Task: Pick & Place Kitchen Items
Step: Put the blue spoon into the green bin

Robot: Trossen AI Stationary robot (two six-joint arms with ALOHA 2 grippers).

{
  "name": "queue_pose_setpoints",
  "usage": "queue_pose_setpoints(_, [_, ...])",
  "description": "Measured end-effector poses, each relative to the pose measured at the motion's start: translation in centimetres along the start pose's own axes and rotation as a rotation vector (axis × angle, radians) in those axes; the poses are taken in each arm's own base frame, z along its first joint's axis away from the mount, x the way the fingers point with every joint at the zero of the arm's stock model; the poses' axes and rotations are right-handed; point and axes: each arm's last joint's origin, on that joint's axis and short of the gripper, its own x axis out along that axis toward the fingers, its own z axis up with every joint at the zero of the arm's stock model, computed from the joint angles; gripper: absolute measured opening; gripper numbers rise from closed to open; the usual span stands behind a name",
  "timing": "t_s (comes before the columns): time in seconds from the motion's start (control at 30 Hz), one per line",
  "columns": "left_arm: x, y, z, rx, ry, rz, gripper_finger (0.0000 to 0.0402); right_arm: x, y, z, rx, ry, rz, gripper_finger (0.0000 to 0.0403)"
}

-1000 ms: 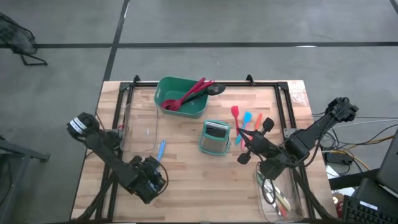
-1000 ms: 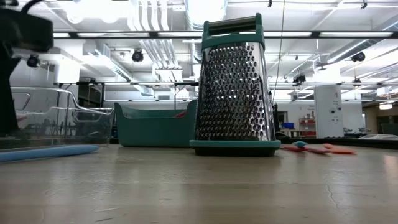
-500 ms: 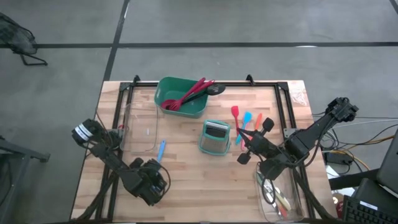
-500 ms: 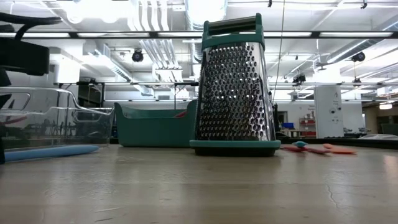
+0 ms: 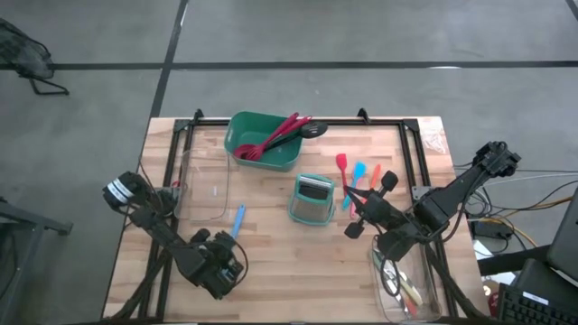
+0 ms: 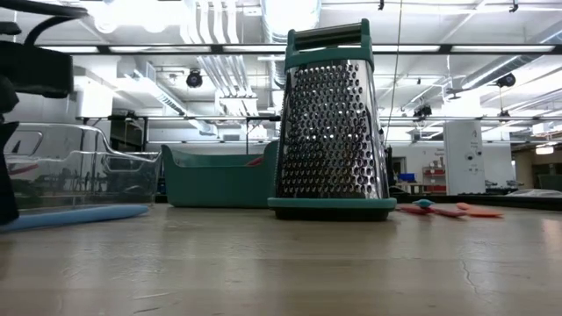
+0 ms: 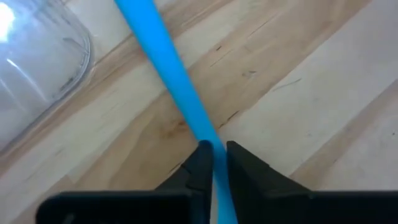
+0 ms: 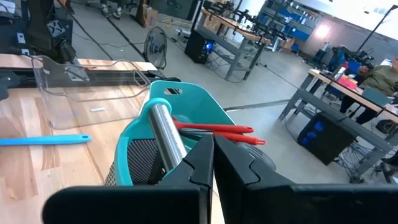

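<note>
Blue spoon [image 5: 237,219]: lay flat on the counter [image 5: 271,262], just beside the left clear tray [image 5: 200,185]; my left gripper [image 7: 214,155] was down on the handle, its fingers [image 7: 200,163] pinched on either side of the blue shaft, spoon not lifted.

Right gripper [image 5: 359,219]: fingers pressed together, holding nothing, hovering just beside the grater [image 5: 312,199] on its right side.

Grater: upright at mid-counter, teal frame, metal faces.

Green tub [image 5: 262,140]: at the far edge of the counter, holding red spoons [image 5: 275,137]; a black slotted spoon [image 5: 312,130] rested its head over the tub's right rim.

Spatulas, four: red [image 5: 342,168], blue [image 5: 358,173], pink and orange [image 5: 373,174], lying side by side on the counter right of the grater, partly beneath my right gripper and its arm.

Right tray [image 5: 406,284]: clear, at the near right corner, holding pale-handled tools [image 5: 404,287]; I could not tell their kinds.

Left tray: clear; I could not make out its contents.
</note>
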Motion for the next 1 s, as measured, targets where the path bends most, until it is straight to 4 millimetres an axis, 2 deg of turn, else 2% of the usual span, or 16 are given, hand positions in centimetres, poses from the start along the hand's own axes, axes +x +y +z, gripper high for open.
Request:
queue_pose_setpoints(0.2, [-1.3,-2.0,0.5,0.028,-0.045,-0.103,0.0015,0.0,0.0,0.0,0.000,0.000,0.000,0.0009])
queue_pose_setpoints(0.33, [-1.3,-1.7,0.6,0.028,-0.074,-0.076,0.0005,0.0,0.0,-0.1,-0.001,0.000,0.001,0.0008])
queue_pose_setpoints(0.63, [-1.4,-0.9,0.9,-0.079,-0.106,-0.017,0.0050,0.0,0.1,-0.1,0.009,-0.002,0.002,0.0008])
queue_pose_setpoints(0.83, [-0.6,-0.1,0.6,-0.094,-0.138,0.003,0.0091,0.0,0.1,-0.1,0.008,-0.002,0.002,0.0008])
queue_pose_setpoints(1.0, [0.5,-0.1,0.3,-0.137,-0.166,-0.064,0.0122,0.0,0.1,-0.1,0.008,-0.002,0.002,0.0008])
